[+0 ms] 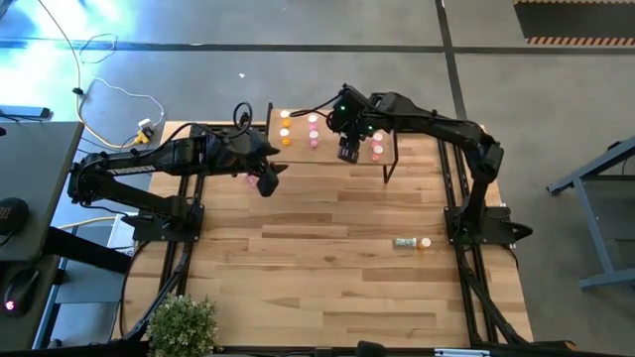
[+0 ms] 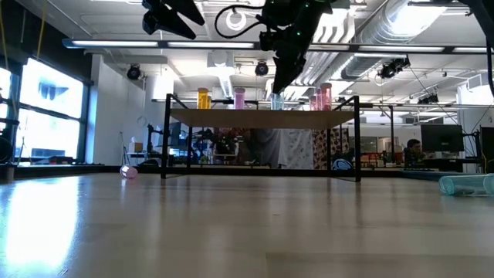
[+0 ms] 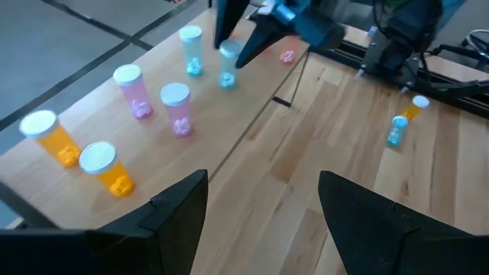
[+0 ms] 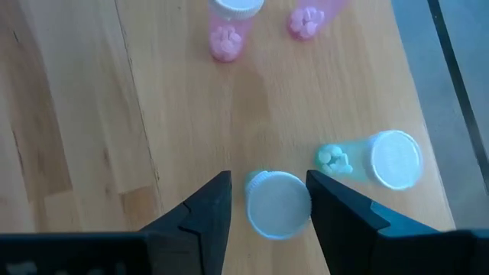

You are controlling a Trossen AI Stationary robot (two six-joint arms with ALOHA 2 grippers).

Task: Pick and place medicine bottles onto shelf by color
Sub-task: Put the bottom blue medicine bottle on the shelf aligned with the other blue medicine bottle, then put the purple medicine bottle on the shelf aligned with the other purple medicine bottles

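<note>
The shelf (image 1: pixel 327 164) stands at the table's far middle and bears upright orange (image 3: pixel 107 168), pink (image 3: pixel 177 107) and teal (image 3: pixel 191 50) bottles. My right gripper (image 4: pixel 269 206) is open above the shelf, pointing down, with its fingers on either side of the white cap of a standing teal bottle (image 4: pixel 277 205). That bottle also shows in the low view (image 2: pixel 276 100). My left gripper (image 3: pixel 263 214) is open and empty, high over the table just in front of the shelf's left end (image 1: pixel 263 180). A pink bottle (image 2: pixel 129 171) lies on the table below it. My right gripper comes from above, pointing down, one finger on each side of the teal bottle's cap (image 4: pixel 302 200). A gap shows at one finger; the other finger (image 4: pixel 328 206) lies close against the cap's edge, and I cannot tell whether it touches. The bottle stands upright on the shelf.
A second teal bottle (image 4: pixel 374 159) stands close beside the straddled one, with pink bottles (image 4: pixel 229 30) farther along the shelf. A teal bottle (image 1: pixel 404 242) and an orange bottle (image 1: pixel 425 242) lie on the table near the right arm's base. A potted plant (image 1: pixel 184 322) stands at the near left corner.
</note>
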